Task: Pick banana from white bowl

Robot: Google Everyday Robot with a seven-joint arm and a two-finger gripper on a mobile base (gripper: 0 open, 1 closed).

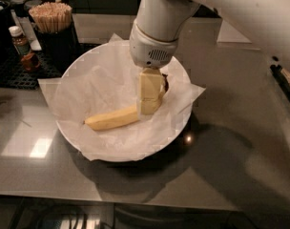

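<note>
The banana (111, 119) lies in the white bowl (76, 87), on the crinkled white paper, running from lower left toward the centre right. Its right end is hidden behind my gripper (150, 93), and a dark bit shows just past the gripper at the right. The gripper hangs from the white wrist, reaches down into the bowl's right half and stands at the banana's right end, its pale yellow tip touching or overlapping the fruit. The banana rests on the paper.
A black cup of wooden sticks (52, 18) and small bottles (21, 42) stand on a dark mat at the back left. The bowl sits on a grey glossy counter (240, 142). A dark object (285, 80) lies at the right edge.
</note>
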